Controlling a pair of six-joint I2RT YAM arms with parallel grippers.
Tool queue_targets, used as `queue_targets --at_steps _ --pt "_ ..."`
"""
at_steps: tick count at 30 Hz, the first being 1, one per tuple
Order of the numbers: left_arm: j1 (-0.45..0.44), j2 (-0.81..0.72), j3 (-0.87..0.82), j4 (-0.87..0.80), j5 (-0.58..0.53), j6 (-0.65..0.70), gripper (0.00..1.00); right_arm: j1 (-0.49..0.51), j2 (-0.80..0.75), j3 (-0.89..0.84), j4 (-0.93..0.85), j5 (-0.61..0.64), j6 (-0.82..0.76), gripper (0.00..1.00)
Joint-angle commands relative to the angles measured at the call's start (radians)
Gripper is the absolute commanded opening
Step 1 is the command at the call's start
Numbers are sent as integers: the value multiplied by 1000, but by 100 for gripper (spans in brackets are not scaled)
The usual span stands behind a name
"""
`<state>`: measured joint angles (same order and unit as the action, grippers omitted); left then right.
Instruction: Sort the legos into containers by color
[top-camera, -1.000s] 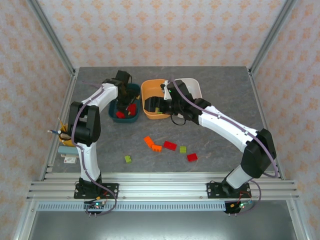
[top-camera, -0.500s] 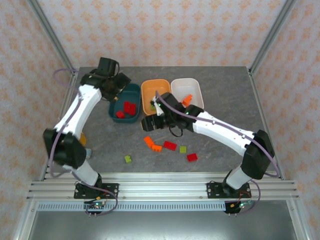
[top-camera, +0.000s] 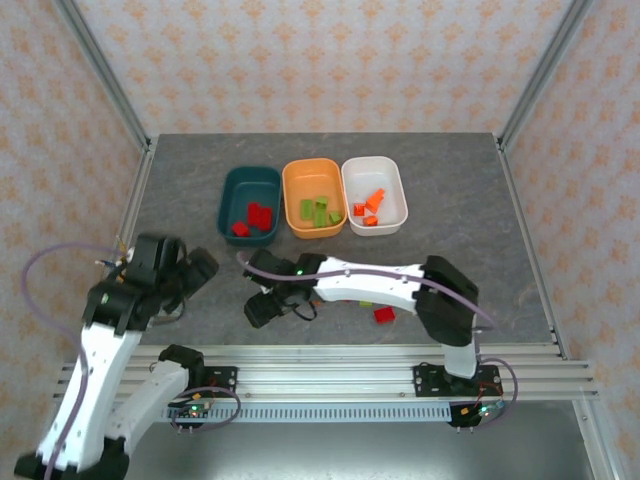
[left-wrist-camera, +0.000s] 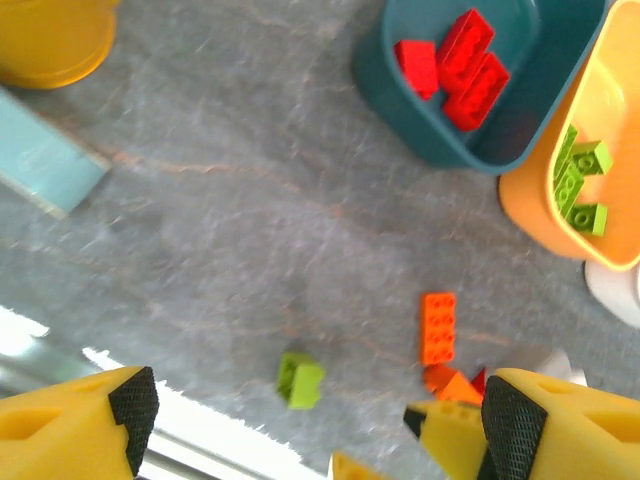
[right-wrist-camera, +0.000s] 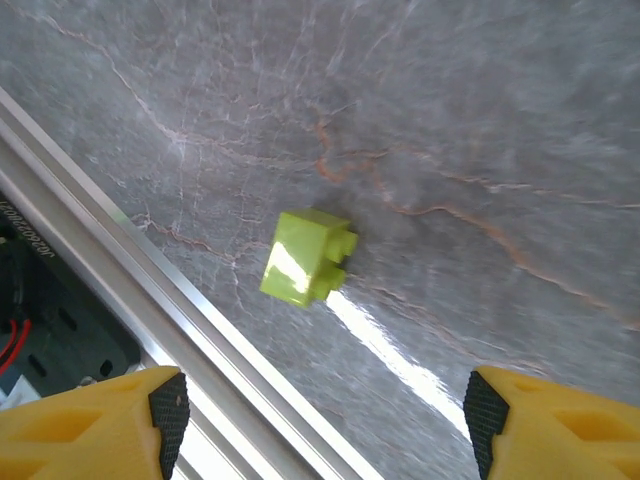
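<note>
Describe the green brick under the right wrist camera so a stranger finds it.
Start at the metal rail along the table's near edge. Just inside it lies one lime green brick, alone. Its nearest neighbour, farther in, is an orange brick.

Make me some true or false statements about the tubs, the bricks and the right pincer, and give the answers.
1. The teal tub holds red bricks. True.
2. The white tub holds green bricks. False: it holds orange bricks.
3. The right pincer is shut on the lime brick. False: it is open, and the brick lies on the table below it.
4. A loose red brick lies on the table. True.
</note>
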<state>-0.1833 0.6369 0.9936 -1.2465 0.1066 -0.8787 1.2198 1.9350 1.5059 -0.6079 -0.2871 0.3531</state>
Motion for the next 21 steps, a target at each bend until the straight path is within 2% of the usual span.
queue_targets --at_steps 1,6,13,21 --pt "-2 -154 -43 -199 -5 35 87 32 68 83 -53 66 89 75" --pt "-2 -287 -52 -313 71 51 86 38 190 171 -88 82 172 69" --pt "-2 -327 -35 -351 112 64 85 38 287 250 -111 128 184 58" --pt "-2 -341 -65 -309 226 139 85 35 309 301 -128 174 209 28"
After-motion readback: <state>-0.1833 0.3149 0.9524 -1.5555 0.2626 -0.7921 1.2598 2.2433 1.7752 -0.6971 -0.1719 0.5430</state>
